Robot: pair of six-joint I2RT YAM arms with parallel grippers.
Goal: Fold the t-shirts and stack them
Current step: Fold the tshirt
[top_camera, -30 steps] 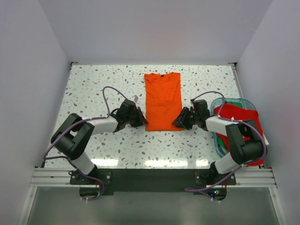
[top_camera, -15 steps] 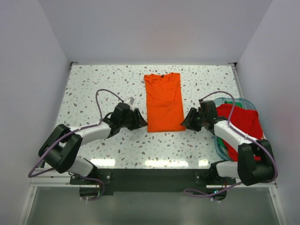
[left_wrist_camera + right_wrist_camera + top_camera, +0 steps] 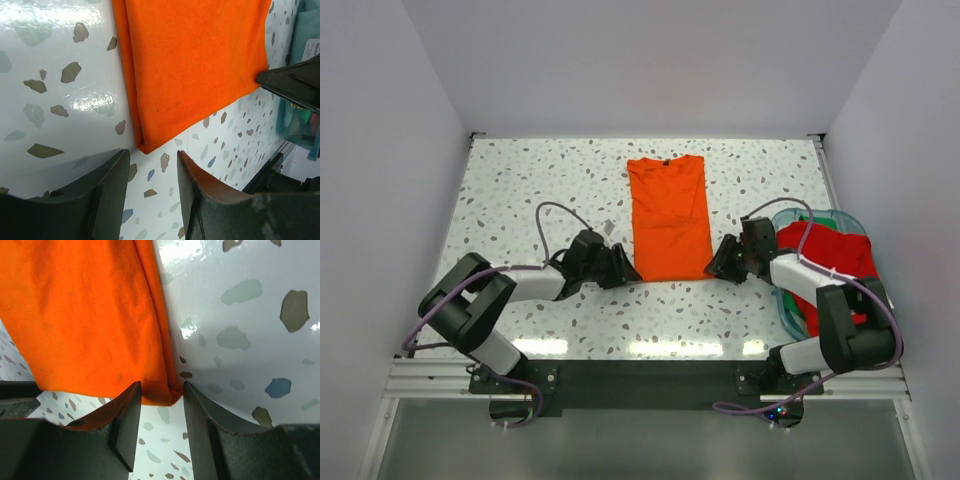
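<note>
Garment under inspection: the orange t-shirt (image 3: 668, 215) lies flat on the speckled table (image 3: 520, 190) at about mid-width. It is folded into a long narrow panel, collar toward the far wall and hem toward the arm bases. From my station the overhead view shows its edges straight and the panel lying slightly askew to the table edges.

I find the left gripper (image 3: 625, 270) low over the table at the near left corner of the panel. On its wrist camera its fingers stand spread. The cloth corner lies just ahead of the gap, bare table shows between the tips, and nothing is pinched.

The right gripper (image 3: 720, 262) sits at the near right corner. Its wrist camera shows its fingers likewise apart. The corner of the hem reaches into the gap between the tips, but the fingers are not pressed onto it.

The red t-shirt (image 3: 830, 255) is bunched in the clear teal-rimmed bin (image 3: 790, 310) at the table's right edge and spills over the rim. It is apart from the orange one. The right arm reaches across it.
</note>
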